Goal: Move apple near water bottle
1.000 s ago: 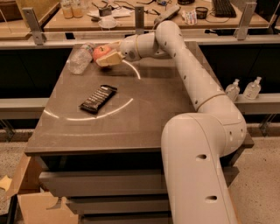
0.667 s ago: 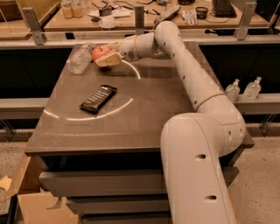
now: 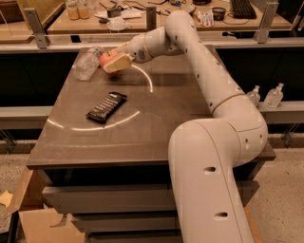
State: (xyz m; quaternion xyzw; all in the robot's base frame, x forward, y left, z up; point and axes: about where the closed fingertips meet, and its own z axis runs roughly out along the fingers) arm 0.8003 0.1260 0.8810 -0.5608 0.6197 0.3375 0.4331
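Observation:
The red-orange apple [image 3: 105, 59] is at the far left of the brown table [image 3: 156, 128], right beside the clear crinkled water bottle [image 3: 87, 64], which lies on its side. My gripper [image 3: 114, 62] reaches in from the right and is open at the apple, with a tan finger [image 3: 119, 62] across its front. The apple is low at the tabletop; I cannot tell whether it touches it. The apple and the bottle look to be almost in contact.
A black snack bar packet [image 3: 107, 107] lies mid-left on the table. Two small pump-top bottles [image 3: 274, 95] stand on a shelf to the right. A cluttered bench [image 3: 142, 14] runs behind. A cardboard box [image 3: 33, 223] sits on the floor at the lower left.
The gripper has shifted slightly left, closer to the water bottle. The bottle and the snack bar have not moved.

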